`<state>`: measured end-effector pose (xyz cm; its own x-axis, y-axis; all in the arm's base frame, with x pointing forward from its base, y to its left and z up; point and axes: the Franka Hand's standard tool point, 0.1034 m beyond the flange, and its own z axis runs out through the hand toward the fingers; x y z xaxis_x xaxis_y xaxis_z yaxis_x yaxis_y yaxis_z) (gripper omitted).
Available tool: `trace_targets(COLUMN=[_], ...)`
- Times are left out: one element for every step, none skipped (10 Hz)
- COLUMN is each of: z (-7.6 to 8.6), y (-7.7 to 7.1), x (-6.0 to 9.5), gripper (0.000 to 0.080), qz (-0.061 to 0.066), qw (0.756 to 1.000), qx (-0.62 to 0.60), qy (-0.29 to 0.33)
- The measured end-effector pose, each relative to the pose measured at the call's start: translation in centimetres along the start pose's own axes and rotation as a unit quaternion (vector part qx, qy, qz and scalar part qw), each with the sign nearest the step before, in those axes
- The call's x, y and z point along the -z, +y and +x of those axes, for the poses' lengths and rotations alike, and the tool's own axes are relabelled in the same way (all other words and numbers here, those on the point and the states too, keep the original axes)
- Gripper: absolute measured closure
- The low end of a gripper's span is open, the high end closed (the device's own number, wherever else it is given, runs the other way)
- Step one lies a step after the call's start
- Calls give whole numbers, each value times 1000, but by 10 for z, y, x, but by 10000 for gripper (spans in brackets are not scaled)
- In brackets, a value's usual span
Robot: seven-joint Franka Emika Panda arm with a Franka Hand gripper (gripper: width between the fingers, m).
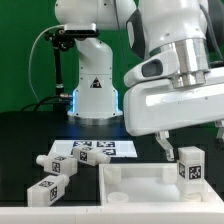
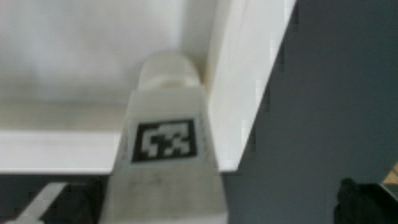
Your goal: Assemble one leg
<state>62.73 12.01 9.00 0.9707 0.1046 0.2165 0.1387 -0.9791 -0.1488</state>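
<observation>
One leg (image 1: pixel 190 167) stands upright at the right near corner of the large white panel (image 1: pixel 140 185); it is white with black-and-white tags. My gripper (image 1: pixel 188 150) is just above and around its top, jaws open. One finger (image 1: pixel 164 146) hangs to the exterior view's left of the leg with a small gap. In the wrist view the leg (image 2: pixel 169 140) points into the panel's corner beside the raised rim (image 2: pixel 249 70). My gripper (image 2: pixel 214 205) straddles it, and the dark finger (image 2: pixel 370 198) stands clear of its side.
Three more legs (image 1: pixel 55 161) (image 1: pixel 40 190) lie on the black table at the exterior view's left. The marker board (image 1: pixel 92 149) lies behind the panel. The robot's white base (image 1: pixel 92 90) stands at the back.
</observation>
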Motion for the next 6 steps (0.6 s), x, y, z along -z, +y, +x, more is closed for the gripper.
trace_targets(z=[2,-3,0,-2,-2,-2], y=[4,4,9,14,14,14], x=[-2,-6,-10,-11,-11,-11], gripper=[151,151,151,151,151,238], qz=[2,7,8,10,10,10], qw=[1000,998,998,997,997,997], qx=[-4,-6,-5,2,1,1], qy=[-20,-59,-69,-80,-80,-80])
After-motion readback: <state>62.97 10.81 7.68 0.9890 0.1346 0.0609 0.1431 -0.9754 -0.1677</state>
